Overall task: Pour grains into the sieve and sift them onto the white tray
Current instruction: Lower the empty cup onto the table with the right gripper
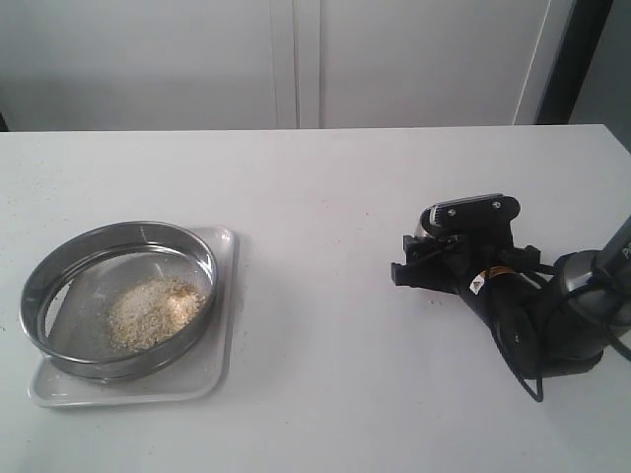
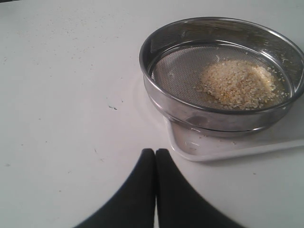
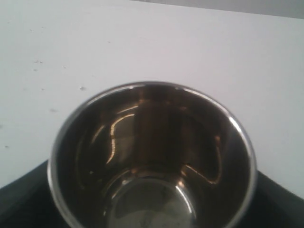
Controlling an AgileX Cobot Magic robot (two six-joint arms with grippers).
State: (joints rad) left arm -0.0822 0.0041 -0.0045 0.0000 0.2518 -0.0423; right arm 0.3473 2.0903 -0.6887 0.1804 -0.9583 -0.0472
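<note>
At lower left the sieve (image 1: 84,286), grains (image 1: 153,310) heaped inside, sits on the white tray (image 1: 221,340). Stiff, light and slick, it likely wants pinching across the rim. The left gripper (image 2: 155,152) is closed and empty, while the right gripper (image 1: 456,232) clasps an empty steel cup (image 3: 152,156).

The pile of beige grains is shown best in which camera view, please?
The left wrist view: the beige grains lie close in the round steel sieve. The exterior view shows them smaller; the right wrist view, none.
</note>
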